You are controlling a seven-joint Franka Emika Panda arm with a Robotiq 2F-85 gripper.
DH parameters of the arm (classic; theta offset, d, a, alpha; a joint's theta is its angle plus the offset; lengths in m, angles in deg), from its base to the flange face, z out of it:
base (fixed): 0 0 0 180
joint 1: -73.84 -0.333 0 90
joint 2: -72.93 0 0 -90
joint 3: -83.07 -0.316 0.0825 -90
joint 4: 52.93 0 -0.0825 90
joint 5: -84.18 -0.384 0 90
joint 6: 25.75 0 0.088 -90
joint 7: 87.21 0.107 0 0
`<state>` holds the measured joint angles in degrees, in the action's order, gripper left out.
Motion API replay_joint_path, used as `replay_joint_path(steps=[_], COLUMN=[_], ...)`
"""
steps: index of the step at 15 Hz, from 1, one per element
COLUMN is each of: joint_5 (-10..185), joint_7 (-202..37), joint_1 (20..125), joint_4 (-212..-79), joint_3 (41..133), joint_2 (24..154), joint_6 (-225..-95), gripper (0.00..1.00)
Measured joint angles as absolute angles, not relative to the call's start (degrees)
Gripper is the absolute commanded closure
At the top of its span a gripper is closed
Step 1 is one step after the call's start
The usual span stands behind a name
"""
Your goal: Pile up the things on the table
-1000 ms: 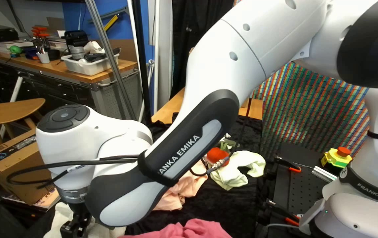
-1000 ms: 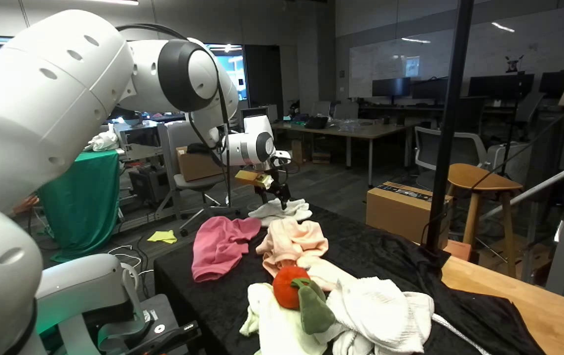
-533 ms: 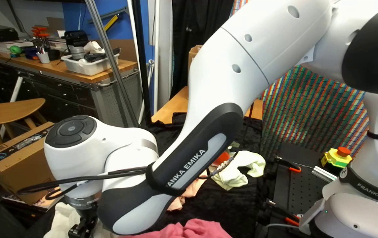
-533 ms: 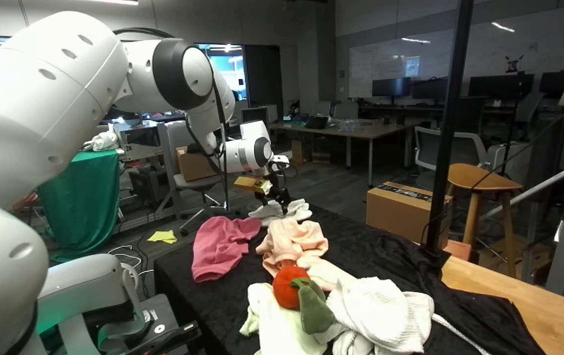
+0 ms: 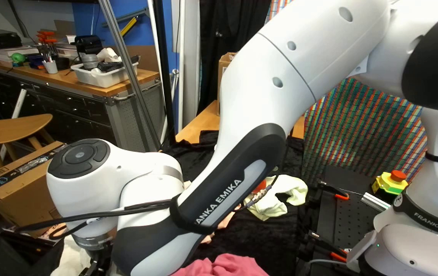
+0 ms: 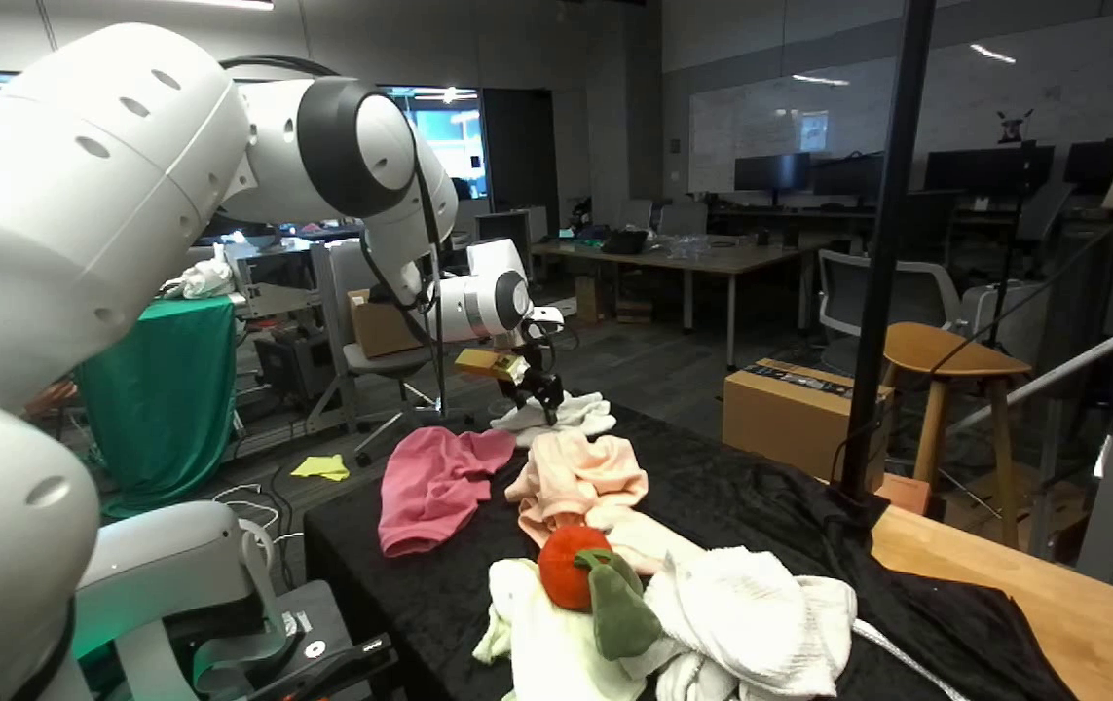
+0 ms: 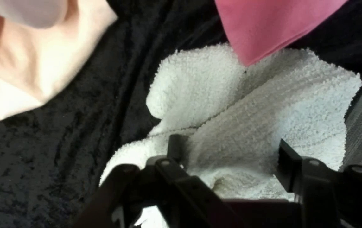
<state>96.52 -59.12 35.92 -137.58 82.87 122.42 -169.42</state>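
Note:
A crumpled white cloth (image 7: 231,104) lies at the far end of the black-covered table; it also shows in both exterior views (image 6: 593,417) (image 5: 74,257). My gripper (image 7: 231,155) is open, its fingers apart over the white cloth with nothing held; contact is unclear. In an exterior view the gripper (image 6: 537,397) is just over that cloth. A pink cloth (image 6: 439,487) lies beside it, one corner over the white cloth in the wrist view (image 7: 272,25). A peach cloth (image 6: 580,477) lies nearer. A red plush (image 6: 566,567) and green plush (image 6: 620,608) rest on a pale green cloth (image 6: 556,647).
A white towel (image 6: 751,613) lies beside the pale green cloth. The black cloth (image 6: 760,516) covers most of the wooden table. A dark upright post (image 6: 882,253) stands at the table's side. A cardboard box (image 6: 795,419) stands beyond the table.
My arm has come down and the gripper has shifted slightly left and lower over the white cloth in an exterior view. The cloths and plush things have not moved.

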Motion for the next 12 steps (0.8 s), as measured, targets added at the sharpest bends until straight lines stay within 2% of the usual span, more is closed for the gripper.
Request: replay_joint_path(steps=[4, 6, 12], joint_5=[96.33, 96.3, 96.3], joint_7=[-58.87, -58.81, -58.82], joint_1=[35.95, 35.95, 35.79], joint_4=[-137.57, -137.52, -137.45], joint_3=[82.93, 82.93, 82.8], joint_2=[122.38, 122.31, 121.43], joint_6=[-169.42, -169.42, -169.22], gripper=[0.89, 0.96, 0.95])
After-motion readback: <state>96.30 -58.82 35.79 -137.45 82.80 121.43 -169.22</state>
